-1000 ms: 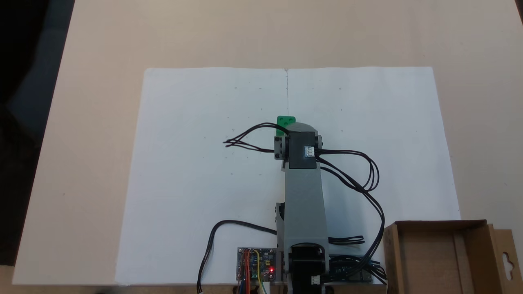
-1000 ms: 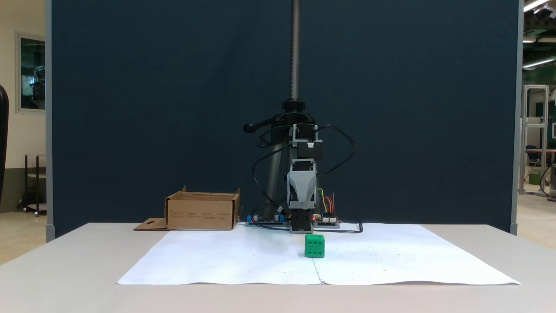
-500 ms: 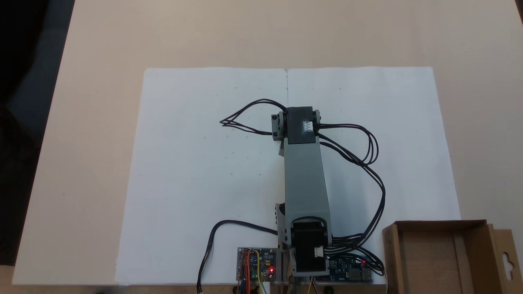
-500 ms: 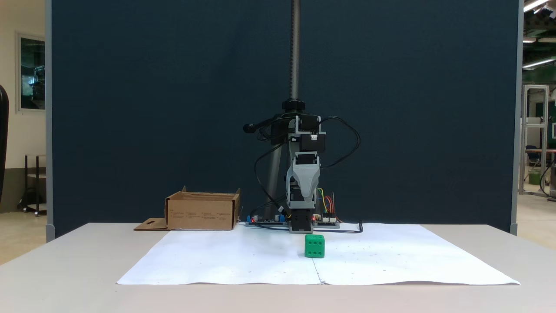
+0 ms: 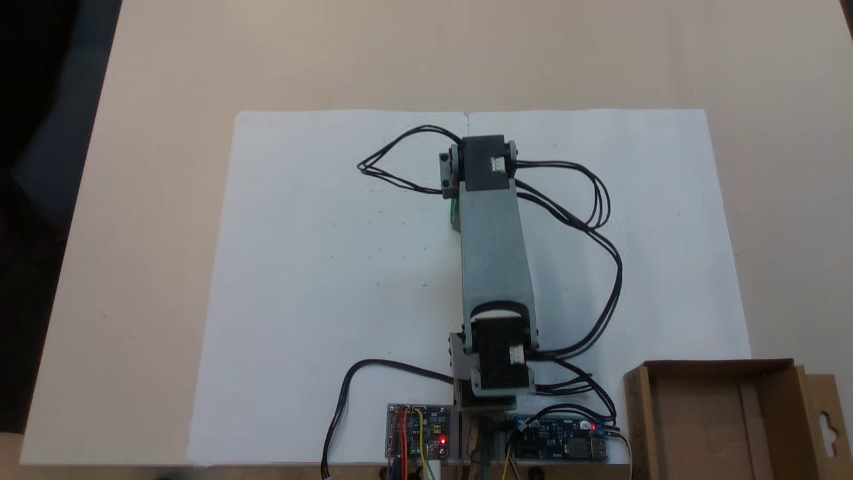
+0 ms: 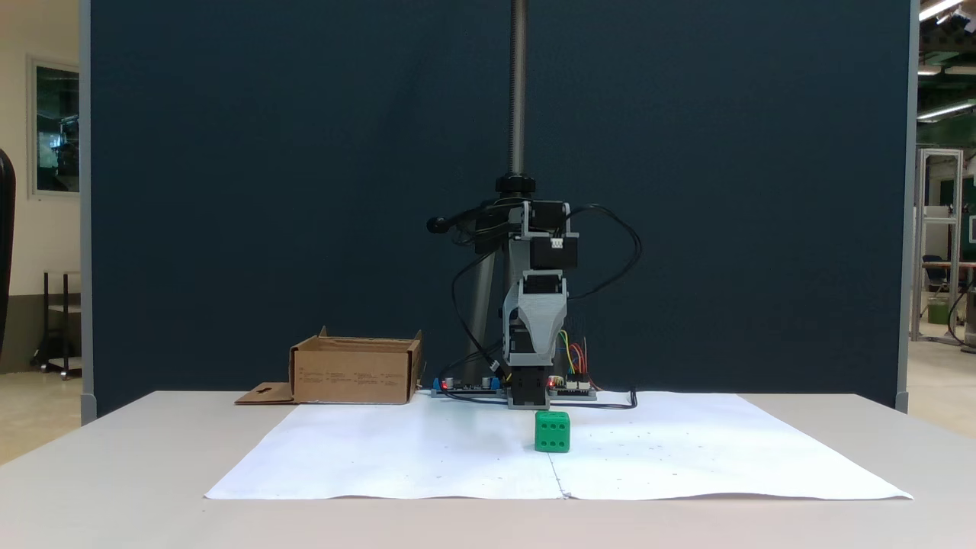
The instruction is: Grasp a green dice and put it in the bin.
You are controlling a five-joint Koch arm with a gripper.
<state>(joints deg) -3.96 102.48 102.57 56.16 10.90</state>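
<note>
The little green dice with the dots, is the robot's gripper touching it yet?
Apart. In a fixed view the small bright green dice sits alone on the white paper sheet, and the grey gripper hangs well above it, with open space between.

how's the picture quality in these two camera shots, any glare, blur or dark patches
In the fixed view from above, the white paper is bright and washed out, the frame's left edge falls into black, and the arm looks sharp. In the front fixed view, even light, the green dice is crisp with a faint shadow, ceiling lights glare at the upper right, and the dark backdrop swallows the cables.
</note>
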